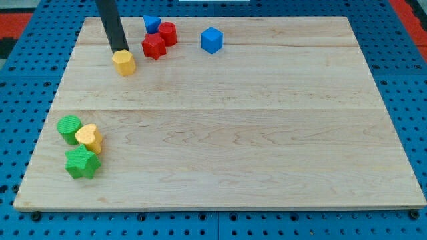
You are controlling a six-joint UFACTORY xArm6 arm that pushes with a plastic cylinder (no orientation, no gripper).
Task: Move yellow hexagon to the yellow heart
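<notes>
The yellow hexagon (pixel 124 63) lies near the view's top left of the wooden board (pixel 220 147). My tip (pixel 119 51) stands just above it in the view, touching or almost touching its upper edge. The yellow heart (pixel 89 138) lies far below, at the view's lower left, wedged between a green cylinder (pixel 69 127) above-left and a green star (pixel 82 163) below.
A red star (pixel 153 46), a red cylinder (pixel 167 33) and a small blue block (pixel 152 25) cluster right of the hexagon near the top edge. A blue cube (pixel 211 40) sits further right. Blue pegboard surrounds the board.
</notes>
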